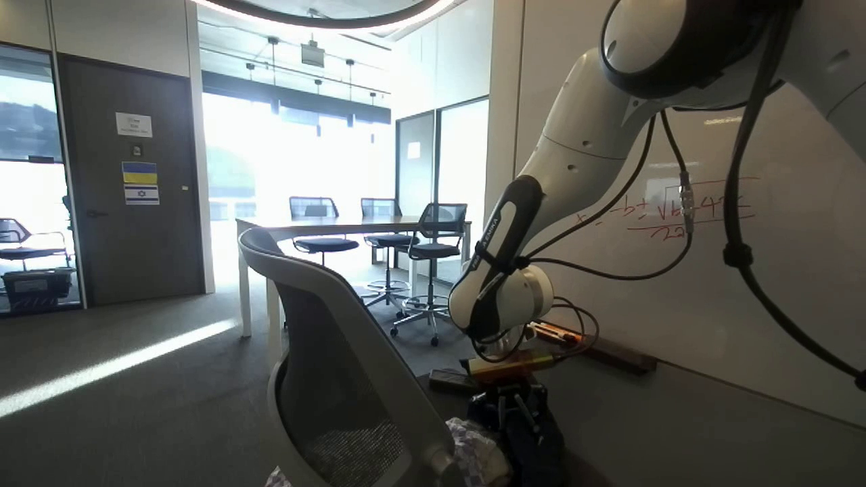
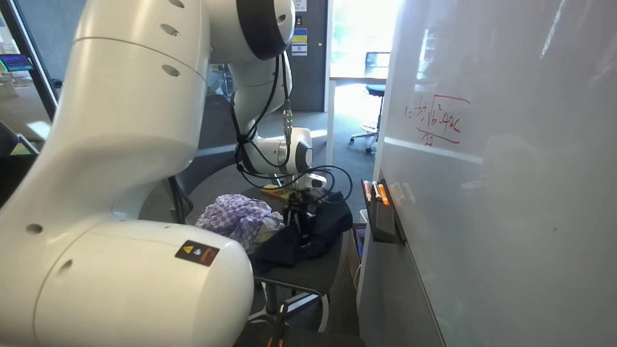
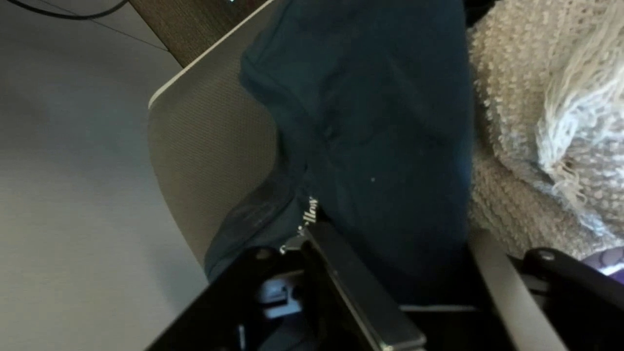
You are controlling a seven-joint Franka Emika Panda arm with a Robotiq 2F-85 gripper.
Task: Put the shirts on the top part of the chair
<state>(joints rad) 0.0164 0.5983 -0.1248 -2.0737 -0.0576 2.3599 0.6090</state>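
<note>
A dark blue shirt (image 3: 380, 122) lies crumpled on the chair seat (image 3: 209, 161); it also shows in both exterior views (image 1: 538, 446) (image 2: 332, 219). Beside it are a beige knitted cloth (image 3: 531, 97) and a purple checkered cloth (image 2: 236, 214). The chair's mesh backrest (image 1: 338, 358) rises beside the pile, its top edge above the gripper. My gripper (image 3: 397, 236) points down at the dark blue shirt, its fingers wide apart with the fabric below and between them; it also shows in both exterior views (image 1: 512, 409) (image 2: 300, 219). Its tips are touching or very close to the cloth; which, I cannot tell.
A whiteboard (image 2: 506, 159) stands close beside the chair. Its tray (image 2: 385, 221) sticks out with markers and an eraser. A table (image 1: 365, 223) with several chairs stands farther back. Cables hang in loops from the arm.
</note>
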